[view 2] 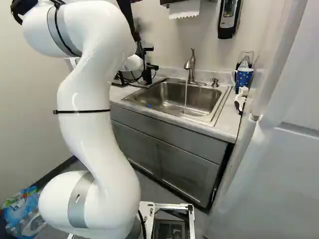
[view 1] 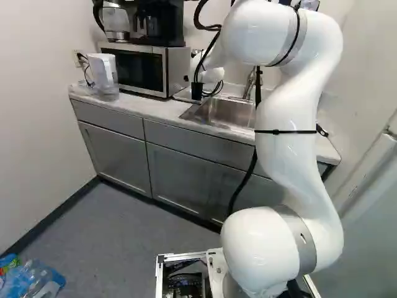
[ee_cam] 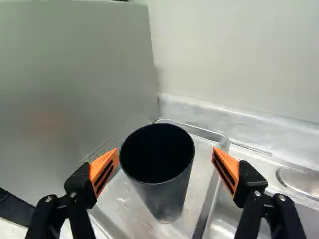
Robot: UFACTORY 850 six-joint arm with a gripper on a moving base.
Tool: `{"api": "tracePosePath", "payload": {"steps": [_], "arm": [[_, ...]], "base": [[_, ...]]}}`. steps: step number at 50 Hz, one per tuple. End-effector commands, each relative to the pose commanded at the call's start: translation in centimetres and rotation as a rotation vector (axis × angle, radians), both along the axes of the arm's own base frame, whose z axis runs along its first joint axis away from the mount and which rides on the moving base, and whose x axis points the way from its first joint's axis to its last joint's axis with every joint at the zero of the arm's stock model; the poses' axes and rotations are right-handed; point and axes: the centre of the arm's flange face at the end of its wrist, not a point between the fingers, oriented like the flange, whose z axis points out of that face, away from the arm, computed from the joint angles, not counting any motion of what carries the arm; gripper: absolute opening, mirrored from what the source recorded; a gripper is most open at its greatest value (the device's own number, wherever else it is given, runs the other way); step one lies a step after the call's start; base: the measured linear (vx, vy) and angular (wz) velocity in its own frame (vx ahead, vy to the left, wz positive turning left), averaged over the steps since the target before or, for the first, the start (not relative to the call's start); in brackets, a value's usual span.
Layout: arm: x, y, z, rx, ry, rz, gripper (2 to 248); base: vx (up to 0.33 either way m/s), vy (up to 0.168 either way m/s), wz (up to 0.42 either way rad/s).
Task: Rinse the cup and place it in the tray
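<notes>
Cup (ee_cam: 169,199), tall, dark grey and tapered, stood upright in the shallow rectangular metal tray (ee_cam: 202,154), b/w the spread fingers of the black gripper (ee_cam: 165,154), ungripped. One orange pad (ee_cam: 103,168) sat v. close to the rim, poss. touching. Sideways drift on retreat could've tipped it. Water (view 2: 186,97) ran from the curved metal faucet (view 2: 191,64); if overlooked, it'd go to waste.

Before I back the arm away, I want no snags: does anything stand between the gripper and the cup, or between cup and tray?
Nothing visible does. The dark cup stands in the metal tray, between the open fingers of the gripper.
</notes>
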Motion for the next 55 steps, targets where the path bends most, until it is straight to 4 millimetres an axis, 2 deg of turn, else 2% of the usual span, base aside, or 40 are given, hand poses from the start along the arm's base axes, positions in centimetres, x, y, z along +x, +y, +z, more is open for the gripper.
{"api": "tracePosePath", "payload": {"steps": [33, 55], "arm": [[-0.5, 0.0, 3.9, 0.003, -0.061, 0.000, 247], [-3.6, -1.0, 6.7, 0.004, -0.086, -0.013, 247]], "base": [[0.000, 0.000, 0.000], [0.000, 0.000, 0.000]]}}
